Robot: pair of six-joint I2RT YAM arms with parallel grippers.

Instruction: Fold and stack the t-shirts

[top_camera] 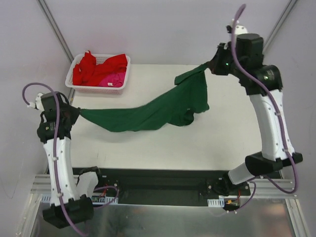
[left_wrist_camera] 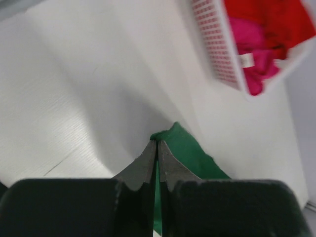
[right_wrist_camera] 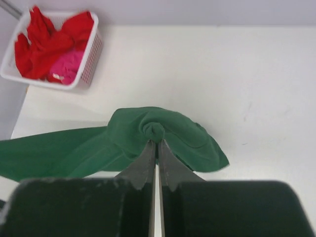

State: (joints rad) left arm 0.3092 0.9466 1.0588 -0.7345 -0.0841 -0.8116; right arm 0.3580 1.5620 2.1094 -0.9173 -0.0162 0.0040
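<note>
Dark green t-shirt [top_camera: 158, 111], stretched over the desk [top_camera: 222, 143] from centre left to upper right, is gripped at each end by the closed left jaws and right jaws.

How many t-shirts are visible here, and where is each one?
3. The green t-shirt is stretched over the table between the left claw and the right claw. The red t-shirt and the pink t-shirt lie crumpled in the white basket; the red heap may hide more.
</note>
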